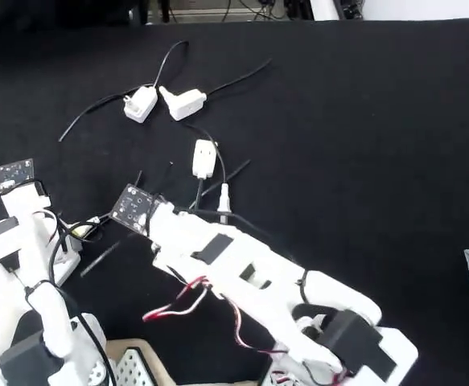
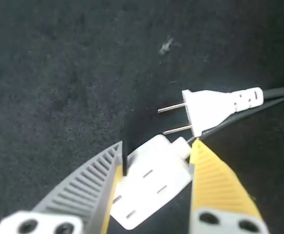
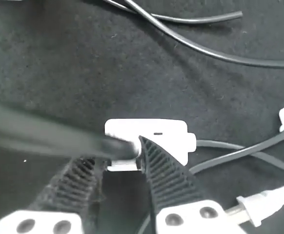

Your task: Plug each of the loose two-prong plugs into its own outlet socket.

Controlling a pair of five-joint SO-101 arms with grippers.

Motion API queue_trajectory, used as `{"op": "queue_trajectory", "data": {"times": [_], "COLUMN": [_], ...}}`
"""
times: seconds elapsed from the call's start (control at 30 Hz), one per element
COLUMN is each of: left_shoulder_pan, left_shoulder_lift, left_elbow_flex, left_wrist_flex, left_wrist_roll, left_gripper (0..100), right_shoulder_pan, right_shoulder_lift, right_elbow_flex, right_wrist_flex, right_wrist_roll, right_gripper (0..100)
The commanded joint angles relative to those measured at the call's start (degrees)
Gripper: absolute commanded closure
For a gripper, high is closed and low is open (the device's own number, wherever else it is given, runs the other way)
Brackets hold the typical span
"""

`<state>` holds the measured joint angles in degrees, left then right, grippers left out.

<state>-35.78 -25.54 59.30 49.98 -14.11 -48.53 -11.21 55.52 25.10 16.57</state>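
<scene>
Black cloth covers the table (image 1: 363,121), and everything I work with shows white against it. My left pincer (image 2: 156,148) is open around an outlet socket (image 2: 149,187) — the grey finger (image 2: 90,192) on one side, the yellow finger (image 2: 215,185) on the other, the slots facing up and uncovered. A two-prong plug (image 2: 207,107) lies flat on the cloth just beside that socket, its prongs bare and its black cable (image 2: 283,91) trailing away. My right pincer (image 3: 117,153) sits at the edge of a second socket (image 3: 156,136). A blurred black cord (image 3: 39,136) crosses in front of it, and I cannot tell whether that pincer grips anything. Near it another plug (image 3: 271,200) lies loose, and thin black cables (image 3: 205,48) run over the cloth beyond. From above, my left arm (image 1: 17,265) stands at the near left and my right arm (image 1: 250,273) lies slantwise toward the table's middle. Just past it are a slim plug (image 1: 224,195) and a middle socket (image 1: 204,158), close together. Farther off, a white connector (image 1: 141,103) and a second connector (image 1: 184,101) lie side by side, each on a black cable.
</scene>
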Motion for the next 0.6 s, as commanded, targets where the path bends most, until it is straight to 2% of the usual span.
{"op": "queue_trajectory", "data": {"times": [0.0,0.3,0.47,0.57], "left_shoulder_pan": [-0.75,-0.75,-0.75,-0.75], "left_shoulder_lift": [-1.32,-1.32,-1.32,-1.32], "left_elbow_flex": [-0.13,-0.13,-0.13,-0.13], "left_wrist_flex": [-0.62,-0.62,-0.62,-0.62], "left_wrist_roll": [0.35,0.35,0.35,0.35], "left_gripper": [78,78,78,78], "right_shoulder_pan": [-0.53,-0.7,-0.7,-0.7], "right_shoulder_lift": [4.97,5.41,-1.19,-3.47], "right_elbow_flex": [-4.88,-8.66,-11.3,-12.18], "right_wrist_flex": [6.42,11.69,20.22,22.42], "right_wrist_roll": [0.7,0.26,-6.07,-6.95], "right_gripper": [98.6,97.7,85.2,82.1]}}
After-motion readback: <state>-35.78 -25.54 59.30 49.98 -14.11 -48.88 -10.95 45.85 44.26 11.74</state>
